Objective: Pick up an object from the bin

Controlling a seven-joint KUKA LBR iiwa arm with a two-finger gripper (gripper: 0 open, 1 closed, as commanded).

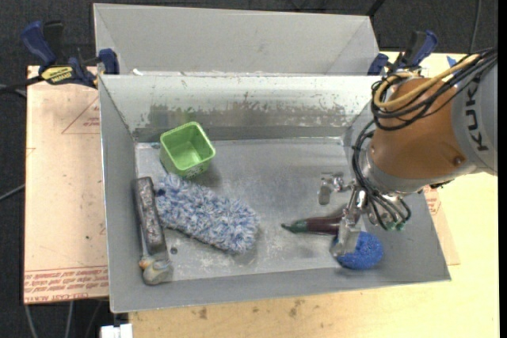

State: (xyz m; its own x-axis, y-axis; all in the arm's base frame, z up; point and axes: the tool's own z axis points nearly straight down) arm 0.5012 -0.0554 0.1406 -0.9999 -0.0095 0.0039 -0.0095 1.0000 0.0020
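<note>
Blue spongy lump (362,251) lies in the near-right corner of the bin (277,170), w/ a dark pen-like stick (310,226) just left of it. Gripper (338,210) hangs low over both, one tip touching the lump. Fingers look spread, nothing pinched btwn them, prob. set to close on one. Well apart at left: fuzzy blue mitt (207,216), green cup (188,148), grey bar (147,214).

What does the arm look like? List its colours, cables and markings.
The arm is pale grey with black letters KU. A rounded orange cover wraps its wrist, with black and yellow cables looped over it. The gripper is silver-grey metal.
</note>
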